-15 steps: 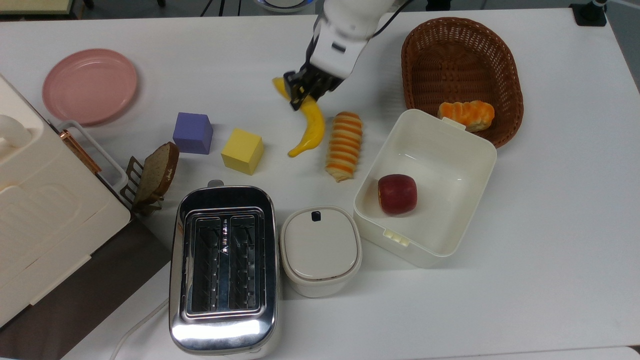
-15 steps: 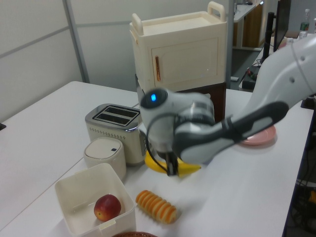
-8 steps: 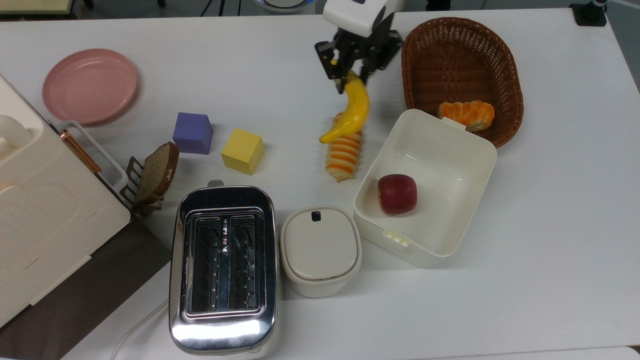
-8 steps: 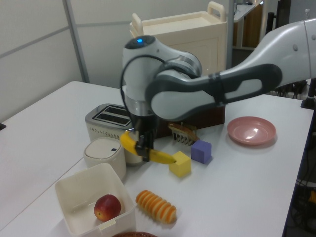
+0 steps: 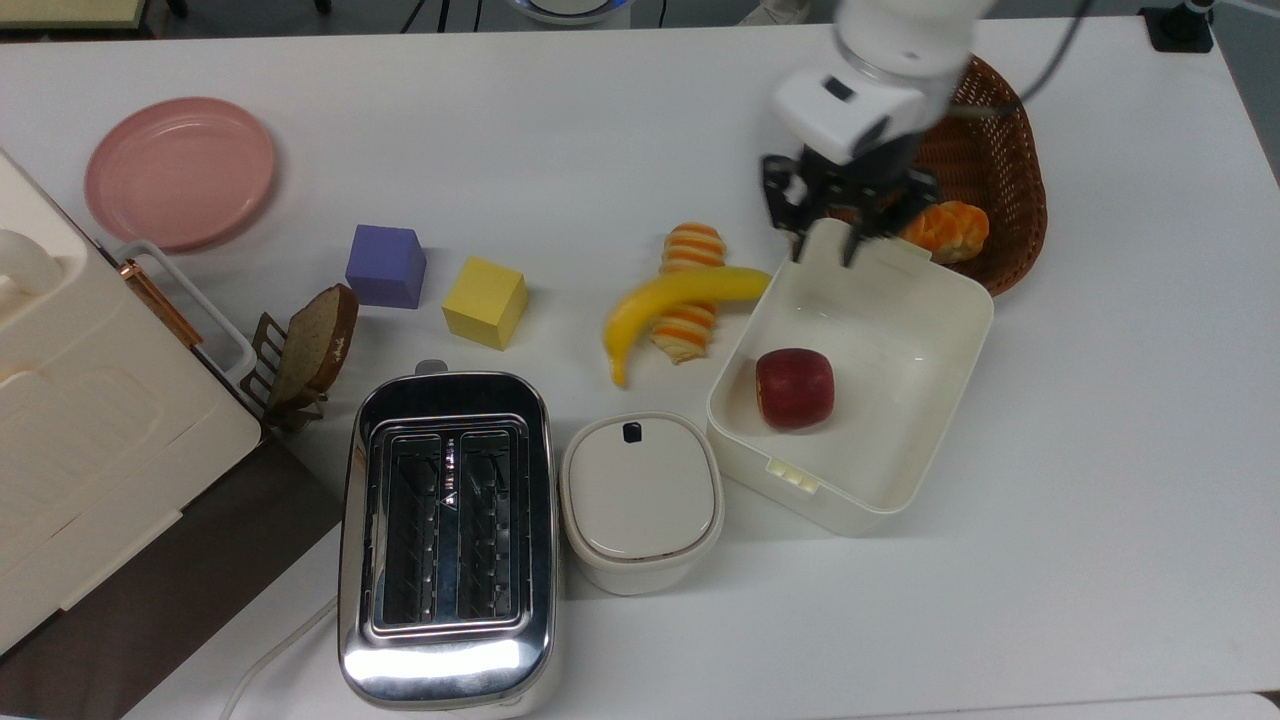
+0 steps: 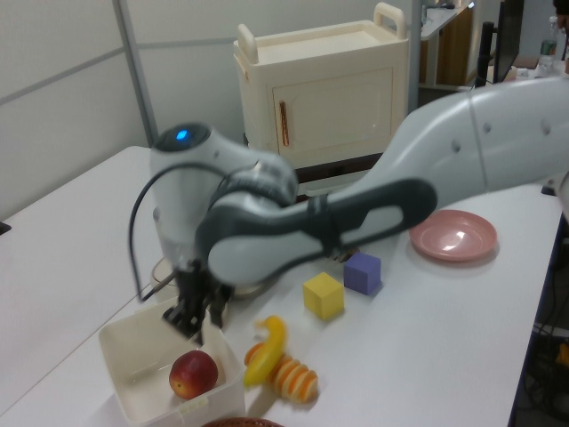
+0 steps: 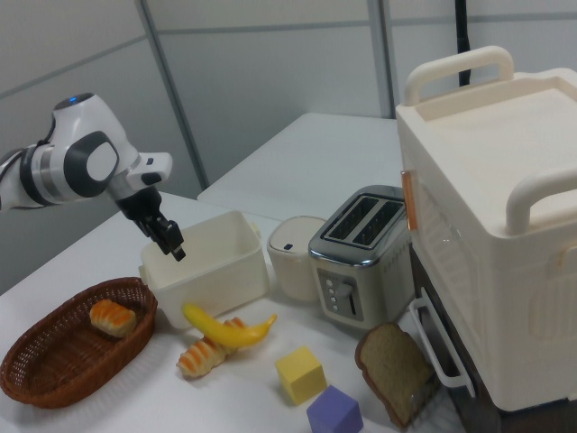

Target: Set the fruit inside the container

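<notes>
Lying across the roll (image 5: 688, 290) outside the tub (image 5: 905, 485), the banana (image 5: 668, 300) looked light, stiff, slippery, best held mid-length; gripper (image 5: 826, 240) open, empty.

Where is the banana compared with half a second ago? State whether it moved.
Yes. The banana has dropped across the striped bread roll, lower in the top view and short of the container.

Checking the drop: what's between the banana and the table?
The striped roll. In the top view the banana lies across it, one end at the tub wall; the right view shows the same.
</notes>
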You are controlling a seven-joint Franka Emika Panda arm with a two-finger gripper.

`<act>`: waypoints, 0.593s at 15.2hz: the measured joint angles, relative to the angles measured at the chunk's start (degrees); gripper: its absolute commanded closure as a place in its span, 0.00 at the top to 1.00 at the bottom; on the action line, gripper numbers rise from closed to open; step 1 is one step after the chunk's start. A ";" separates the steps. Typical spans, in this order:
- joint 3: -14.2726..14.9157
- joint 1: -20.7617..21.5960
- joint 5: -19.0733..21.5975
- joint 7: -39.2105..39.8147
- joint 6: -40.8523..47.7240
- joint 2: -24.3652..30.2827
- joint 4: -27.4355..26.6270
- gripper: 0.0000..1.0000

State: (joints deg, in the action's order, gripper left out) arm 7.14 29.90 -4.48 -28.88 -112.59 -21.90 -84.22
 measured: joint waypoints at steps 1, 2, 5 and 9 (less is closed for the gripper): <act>0.00 0.74 0.00 -1.66 -0.78 -1.12 0.39 0.70; 0.00 1.23 0.00 -3.03 -1.09 -1.96 0.70 0.67; 0.40 1.53 0.00 -5.03 -1.22 -2.91 1.56 0.69; 1.04 0.72 0.00 -5.12 -1.22 -2.57 2.63 0.69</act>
State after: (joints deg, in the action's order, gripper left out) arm 8.18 30.62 -4.48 -34.01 -113.81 -24.47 -81.59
